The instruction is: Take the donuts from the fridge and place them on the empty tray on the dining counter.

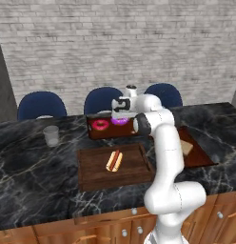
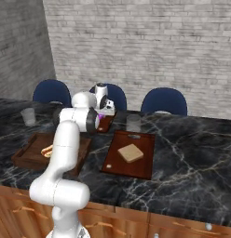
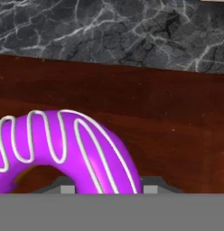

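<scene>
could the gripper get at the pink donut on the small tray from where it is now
Probably yes: the pink donut lies uncovered on the small tray, right beside the purple donut at the gripper.

A pale grey brick wall (image 1: pixel 139 43) runs behind the worktop (image 1: pixel 29 167). Three blue chairs (image 1: pixel 41 105) stand along its far edge. Brown wooden cabinet fronts (image 1: pixel 53 233) sit under its near edge.

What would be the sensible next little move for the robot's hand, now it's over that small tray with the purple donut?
Probably open the gripper and lift straight up. The purple donut appears to sit right at the small tray, beside the pink donut already lying there, so letting go looks like what is left. Whether the fingers grip it now I cannot tell.
</scene>
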Tool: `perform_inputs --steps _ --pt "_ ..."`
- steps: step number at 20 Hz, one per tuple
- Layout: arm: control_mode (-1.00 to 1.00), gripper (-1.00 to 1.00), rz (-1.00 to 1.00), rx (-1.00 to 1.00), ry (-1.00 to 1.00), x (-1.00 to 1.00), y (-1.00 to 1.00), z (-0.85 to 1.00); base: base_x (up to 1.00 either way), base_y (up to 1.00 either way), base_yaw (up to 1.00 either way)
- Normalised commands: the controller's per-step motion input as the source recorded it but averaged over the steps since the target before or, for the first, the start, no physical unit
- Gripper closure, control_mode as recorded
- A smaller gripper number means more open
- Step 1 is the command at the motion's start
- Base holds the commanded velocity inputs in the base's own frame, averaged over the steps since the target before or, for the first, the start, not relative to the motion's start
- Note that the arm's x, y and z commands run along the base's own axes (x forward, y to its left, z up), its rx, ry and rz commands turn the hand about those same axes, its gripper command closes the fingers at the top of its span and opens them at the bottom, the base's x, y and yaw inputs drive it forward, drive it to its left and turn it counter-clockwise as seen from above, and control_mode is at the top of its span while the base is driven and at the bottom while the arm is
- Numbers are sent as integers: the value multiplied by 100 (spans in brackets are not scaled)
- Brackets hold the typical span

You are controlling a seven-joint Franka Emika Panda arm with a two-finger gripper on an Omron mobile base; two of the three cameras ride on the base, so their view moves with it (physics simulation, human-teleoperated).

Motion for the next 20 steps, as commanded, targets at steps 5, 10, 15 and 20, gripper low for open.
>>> perform_inputs --steps 5,10,15,20 --pt "-100 -100 0 0 -2 -100 -6 0 0 0 0" --pt "-100 -100 0 5 -3 -100 -21 29 0 0 0" --pt "-100 -100 0 0 -41 -100 -3 33 0 0 0" --pt "-100 -100 0 2 -14 -100 -5 92 0 0 0"
